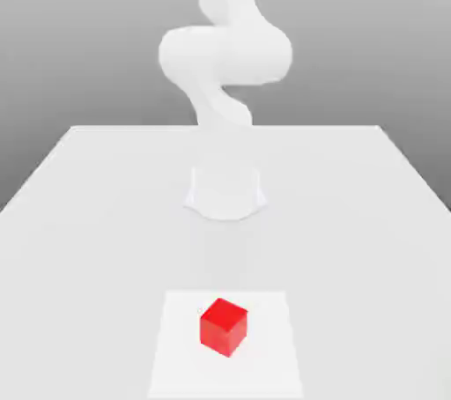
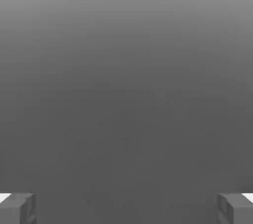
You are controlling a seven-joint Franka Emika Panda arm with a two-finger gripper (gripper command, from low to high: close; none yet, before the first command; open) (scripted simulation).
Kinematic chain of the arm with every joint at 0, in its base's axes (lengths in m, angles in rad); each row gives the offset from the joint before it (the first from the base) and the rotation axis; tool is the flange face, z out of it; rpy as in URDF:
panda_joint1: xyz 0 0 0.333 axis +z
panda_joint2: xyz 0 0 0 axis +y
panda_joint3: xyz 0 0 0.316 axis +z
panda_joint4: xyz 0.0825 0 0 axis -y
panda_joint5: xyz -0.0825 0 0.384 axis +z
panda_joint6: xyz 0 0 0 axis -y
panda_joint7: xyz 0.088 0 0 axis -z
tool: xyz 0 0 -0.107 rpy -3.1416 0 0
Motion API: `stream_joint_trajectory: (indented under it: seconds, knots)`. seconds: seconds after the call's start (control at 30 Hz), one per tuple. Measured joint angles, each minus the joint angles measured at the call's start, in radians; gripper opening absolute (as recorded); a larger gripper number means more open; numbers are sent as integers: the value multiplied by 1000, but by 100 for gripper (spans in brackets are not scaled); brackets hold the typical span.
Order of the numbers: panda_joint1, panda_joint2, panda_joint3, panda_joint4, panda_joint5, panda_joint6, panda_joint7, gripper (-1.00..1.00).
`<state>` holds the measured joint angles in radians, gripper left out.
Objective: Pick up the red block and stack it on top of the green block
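Note:
The red block (image 1: 223, 326) is a small bright cube resting on a paler square patch (image 1: 176, 363) near the front edge of the white table (image 1: 88, 213) in the exterior view. The green block is out of view. In the hand view my gripper (image 2: 126, 209) is open: its two grey fingertips (image 2: 19, 208) stand far apart at the picture's corners, with nothing between them and only a plain grey backdrop beyond. The white arm (image 1: 225, 50) rises from its base (image 1: 225, 191) at the table's middle and bends upward, well behind and above the red block.
The table's side edges run off toward the exterior view's left and right, and its back edge lies well behind the arm's base. A grey backdrop stands beyond it.

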<state>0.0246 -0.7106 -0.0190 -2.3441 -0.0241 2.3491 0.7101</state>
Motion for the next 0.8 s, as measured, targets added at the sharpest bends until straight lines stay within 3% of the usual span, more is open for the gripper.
stream_joint_trajectory:
  seconds: [0.43,0.67,0.8]
  knots:
    - [118,477,-133,-234,-47,262,-539,0]
    - [141,734,-149,-356,34,404,-896,0]
    - [116,880,-110,-353,104,518,-982,0]
